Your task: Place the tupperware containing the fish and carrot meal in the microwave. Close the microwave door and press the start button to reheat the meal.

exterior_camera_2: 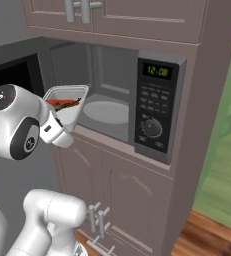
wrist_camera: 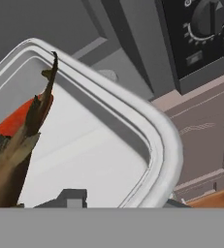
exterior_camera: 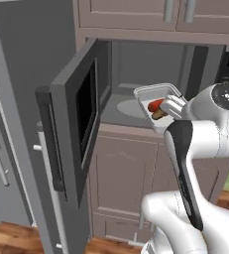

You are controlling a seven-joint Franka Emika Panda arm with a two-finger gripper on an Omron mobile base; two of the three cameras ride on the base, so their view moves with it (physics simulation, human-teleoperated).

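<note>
Arm bent at elbow, wrist raised toward cavity mouth. Gripper (exterior_camera: 171,110) clamped on near rim of tupperware (exterior_camera: 158,94), held tilted before the microwave (exterior_camera_2: 114,95). Fish and carrot meal (exterior_camera: 157,107) lay inside. Microwave door (exterior_camera: 76,124) stood open.

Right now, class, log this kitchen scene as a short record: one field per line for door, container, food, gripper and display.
door: microwave door swung open to the left
container: tupperware held tilted at the microwave opening
food: fish and carrot meal inside it
gripper: gripper shut on the container's rim
display: green digits lit
</note>
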